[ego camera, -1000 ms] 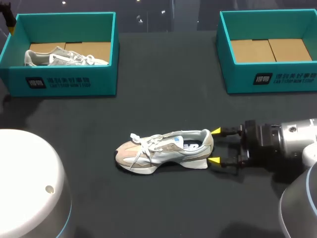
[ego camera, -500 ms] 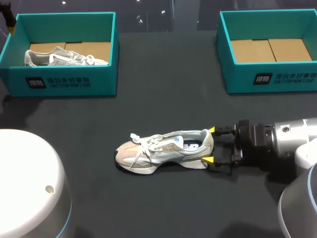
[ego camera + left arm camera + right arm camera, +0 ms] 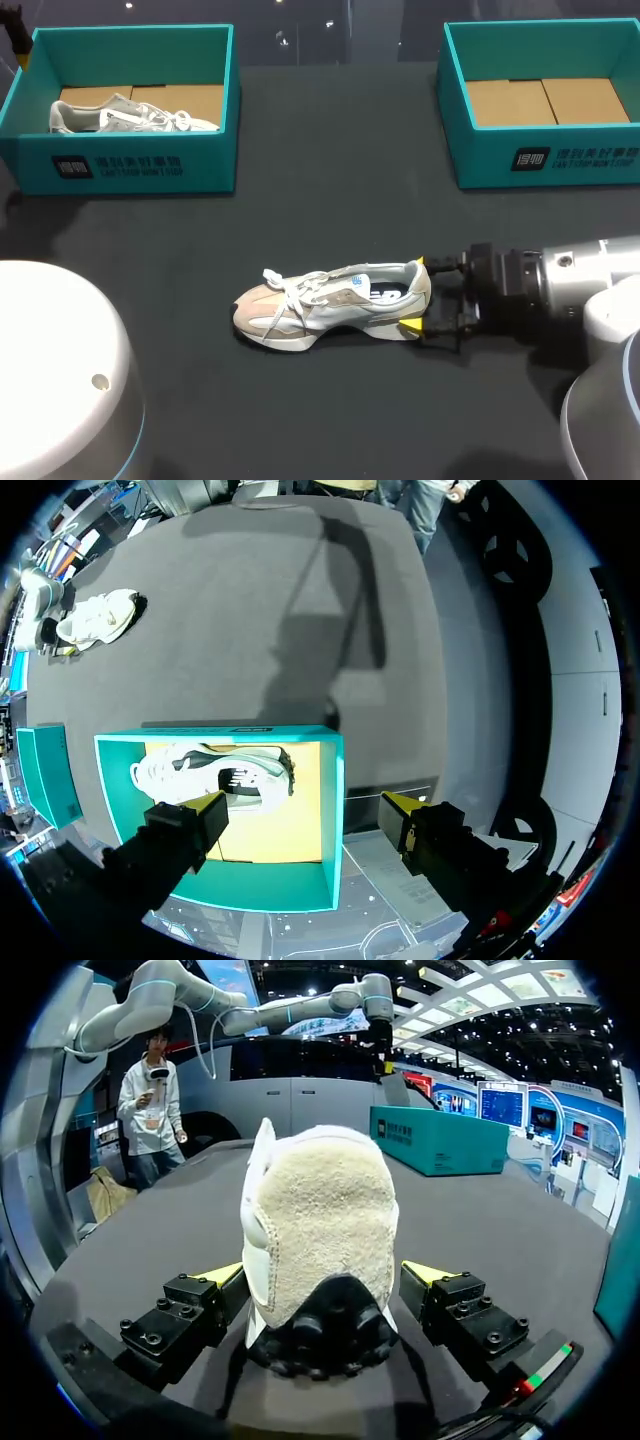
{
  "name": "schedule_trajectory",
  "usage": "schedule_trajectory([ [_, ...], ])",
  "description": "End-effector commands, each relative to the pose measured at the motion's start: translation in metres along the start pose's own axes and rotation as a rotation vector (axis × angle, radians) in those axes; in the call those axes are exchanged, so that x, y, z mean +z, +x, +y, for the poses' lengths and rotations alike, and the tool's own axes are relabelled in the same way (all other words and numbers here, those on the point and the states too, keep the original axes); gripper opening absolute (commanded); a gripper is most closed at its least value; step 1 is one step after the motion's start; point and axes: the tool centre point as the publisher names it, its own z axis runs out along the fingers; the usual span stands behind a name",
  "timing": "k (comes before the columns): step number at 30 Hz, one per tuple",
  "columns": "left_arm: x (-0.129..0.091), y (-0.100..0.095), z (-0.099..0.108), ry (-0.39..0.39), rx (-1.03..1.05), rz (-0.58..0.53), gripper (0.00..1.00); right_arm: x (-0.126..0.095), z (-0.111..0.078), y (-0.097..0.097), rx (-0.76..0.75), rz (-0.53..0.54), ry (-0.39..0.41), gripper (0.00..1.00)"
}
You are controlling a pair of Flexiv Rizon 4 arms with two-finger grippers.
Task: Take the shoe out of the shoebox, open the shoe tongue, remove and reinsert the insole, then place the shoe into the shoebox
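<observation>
Shoe out on the counter, right tool straddling its heel, not clamped.

The shoe (image 3: 330, 305) sits mid-counter (image 3: 330, 420), well apart from both boxes, toe toward my left side and heel facing the right arm, so the heel is the natural grab point. It has a pale grey mesh upper, tan toe and side panels, white laces tied, a cream fuzzy heel patch and a dark outsole block under the heel. The insole (image 3: 385, 292) with white print shows in the opening, so my read is it's not pulled yet. The right tool (image 3: 414, 294) has fingers wide, one on each side of the heel, with gaps visible in the wrist view. The right shoebox (image 3: 560, 160) holds only cardboard. The left shoebox (image 3: 130, 165) holds a second shoe (image 3: 130, 115). The left tool (image 3: 305, 815) hangs above that box, fingers wide and holding nothing.
</observation>
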Motion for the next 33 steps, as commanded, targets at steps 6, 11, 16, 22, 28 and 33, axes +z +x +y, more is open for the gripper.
schedule_trajectory([
  [6, 0.0, 0.0, 0.0, 0.001, 0.001, 0.001, 1.0, 0.011, 0.0, 0.003, -0.001, 0.007, 0.005, 1.0],
  [11, 0.0, 0.0, 0.0, 0.001, 0.001, 0.001, 1.0, 0.014, -0.001, 0.004, -0.005, 0.011, 0.003, 1.0],
  [16, 0.0, 0.0, 0.0, 0.001, 0.001, 0.001, 1.0, 0.017, -0.001, 0.004, -0.004, 0.015, 0.0, 1.0],
  [22, 0.0, 0.0, 0.0, 0.001, 0.001, 0.001, 1.0, 0.021, 0.001, 0.003, -0.008, 0.02, -0.006, 1.0],
  [28, 0.0, 0.0, 0.0, 0.001, 0.001, 0.001, 1.0, 0.026, 0.0, 0.0, -0.007, 0.035, -0.007, 0.91],
  [33, 0.0, 0.0, 0.0, 0.001, 0.001, 0.001, 1.0, 0.027, -0.001, -0.001, -0.005, 0.042, -0.004, 0.0],
])
